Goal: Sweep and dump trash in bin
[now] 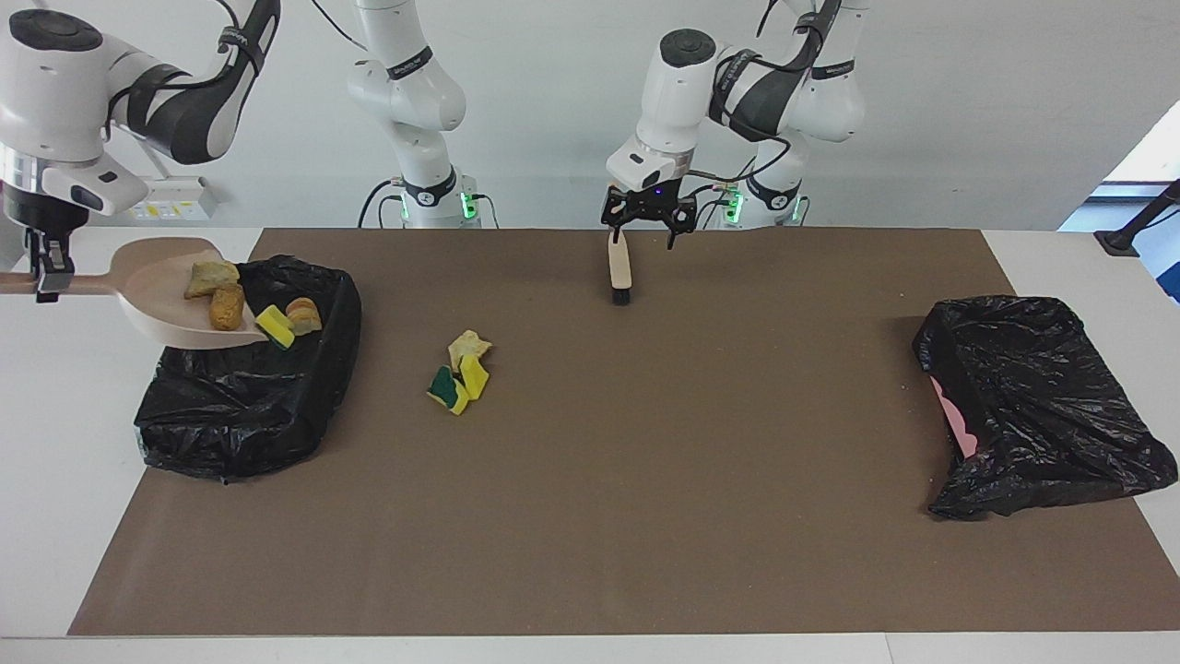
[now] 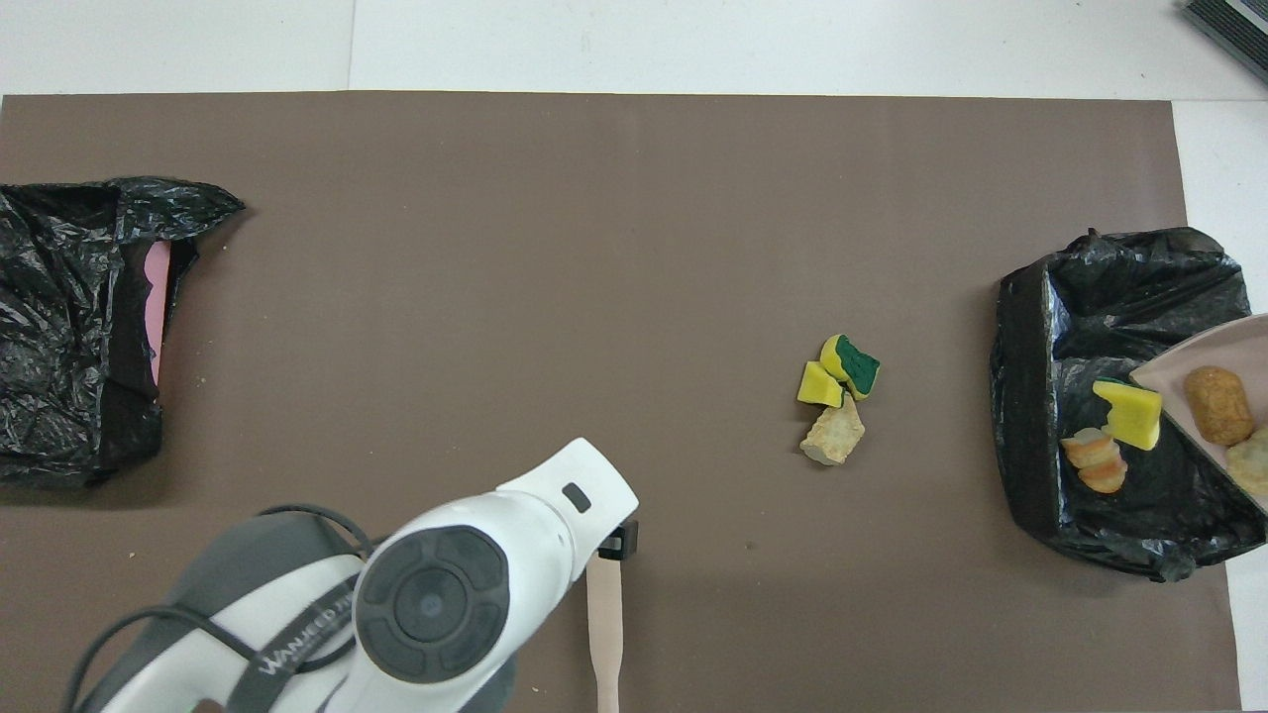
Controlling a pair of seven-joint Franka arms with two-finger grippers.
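Right gripper [image 1: 48,274] clamps dustpan [image 1: 175,300] handle, tipped over bin [image 1: 249,397]; left gripper [image 1: 643,224] open over brush [image 1: 619,267]. I judge trash [image 1: 459,373] on mat light, spongy, crumbly — sweep, don't pinch.

A tilted beige plastic dustpan [image 1: 175,300] hangs over the black-bag-lined bin [image 1: 244,406] at the right arm's end of the table, two crumbly scraps [image 1: 218,293] on it and two more pieces [image 1: 290,321] at its lip over the bin. Three sponge and bread scraps [image 1: 461,373] lie clustered on the brown mat [image 1: 590,516] beside that bin, toward the middle. The beige wooden hand brush [image 1: 619,267] lies nearer the robots, and a second black-bagged bin [image 1: 1042,406] sits at the left arm's end
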